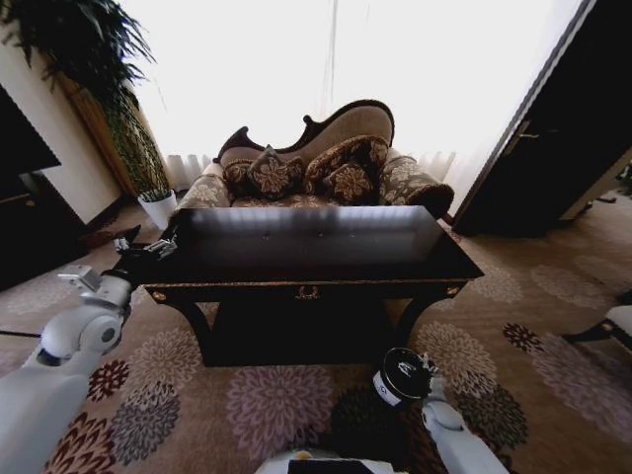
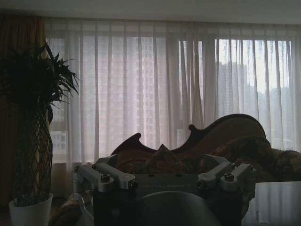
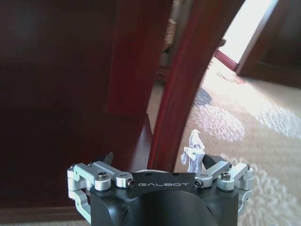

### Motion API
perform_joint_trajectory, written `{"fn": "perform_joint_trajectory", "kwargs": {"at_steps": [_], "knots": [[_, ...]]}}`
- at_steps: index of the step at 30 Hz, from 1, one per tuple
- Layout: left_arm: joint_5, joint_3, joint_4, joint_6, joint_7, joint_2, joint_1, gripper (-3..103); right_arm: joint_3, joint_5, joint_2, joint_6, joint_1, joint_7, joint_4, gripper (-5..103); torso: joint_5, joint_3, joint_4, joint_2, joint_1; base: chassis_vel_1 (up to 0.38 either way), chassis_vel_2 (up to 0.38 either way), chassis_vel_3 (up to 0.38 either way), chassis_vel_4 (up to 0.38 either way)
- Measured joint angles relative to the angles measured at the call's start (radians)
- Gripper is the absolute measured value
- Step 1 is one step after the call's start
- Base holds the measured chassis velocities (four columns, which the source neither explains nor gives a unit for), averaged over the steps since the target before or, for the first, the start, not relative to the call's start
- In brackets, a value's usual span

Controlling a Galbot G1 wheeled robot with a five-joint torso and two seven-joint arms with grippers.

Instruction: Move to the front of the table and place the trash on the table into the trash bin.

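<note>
The dark glossy table [image 1: 395, 265] stands straight ahead, its gold ornament facing me. My left gripper [image 1: 148, 252] hovers at the table's front left corner, about level with the top. The small black trash bin [image 1: 399, 375] with its white label is low in front of the table's right leg [image 3: 181, 80]. My right gripper [image 1: 428, 373] is right beside the bin's rim. A white crumpled wad of trash [image 3: 194, 157] pokes up just beyond that gripper's body [image 3: 160, 197]; whether it is held or lies in the bin, I cannot tell.
A patterned sofa [image 1: 316, 163] sits behind the table under the bright curtained window. A white plant pot [image 1: 158, 207] stands at the back left, a dark cabinet [image 1: 25, 197] along the left wall, a dark door [image 1: 553, 148] at the right. Flowered carpet [image 1: 276, 405] lies all around.
</note>
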Motion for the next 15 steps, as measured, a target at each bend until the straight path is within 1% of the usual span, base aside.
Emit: {"fn": "perform_joint_trajectory", "kwargs": {"at_steps": [2,4,6,8,9,10,11,12,14,15], "knots": [[0.0,0.0,0.0,0.0,0.0,0.0,0.0,100,-0.007,-0.085,0.013,0.028,0.036,0.006,-0.068,100,-0.0002,0.0,-0.0002,0.0,0.0,0.0,0.0,0.0,0.0],[0.0,0.0,0.0,0.0,0.0,0.0,0.0,100,-0.011,-0.092,0.018,0.033,0.047,0.006,-0.089,100,-0.0002,0.0,-0.0002,0.0,0.0,0.0,0.0,0.0,0.0],[0.0,0.0,0.0,0.0,0.0,0.0,0.0,100,-0.025,-0.023,0.032,0.005,0.07,0.012,-0.117,100,0.0,0.0,-0.0001,0.0,0.0,0.0,0.0,0.0,0.0],[0.0,0.0,0.0,0.0,0.0,0.0,0.0,100,-0.024,-0.001,0.045,-0.005,0.085,0.014,-0.145,100,0.0001,0.0,0.0,0.0,0.0,0.0,0.0,0.0,0.0],[0.0,0.0,0.0,0.0,0.0,0.0,0.0,100,-0.027,0.026,0.045,-0.021,0.086,0.012,-0.146,100,0.0001,0.0,-0.0001,0.0,0.0,0.0,0.0,0.0,0.0],[0.0,0.0,0.0,0.0,0.0,0.0,0.0,100,-0.027,0.026,0.045,-0.021,0.086,0.012,-0.146,100,0.0001,0.0,-0.0001,0.0,0.0,0.0,0.0,0.0,0.0],[0.0,0.0,0.0,0.0,0.0,0.0,0.0,100,-0.029,0.034,0.047,-0.035,0.088,0.018,-0.149,100,-0.0004,0.0,-0.0001,0.0,0.0,0.0,0.0,0.0,0.0],[0.0,0.0,0.0,0.0,0.0,0.0,0.0,100,-0.024,0.01,0.052,-0.033,0.094,0.024,-0.161,100,-0.0005,0.0,-0.0004,0.0,0.0,0.0,0.0,0.0,0.0],[0.0,0.0,0.0,0.0,0.0,0.0,0.0,100,-0.022,0.0,0.055,-0.032,0.097,0.024,-0.17,100,0.0001,0.0,-0.0002,0.0,0.0,0.0,0.0,0.0,0.0],[0.0,0.0,0.0,0.0,0.0,0.0,0.0,100,-0.024,0.011,0.055,-0.056,0.096,0.036,-0.165,100,0.0001,0.0,-0.0001,0.0,0.0,0.0,0.0,0.0,0.0]]}}
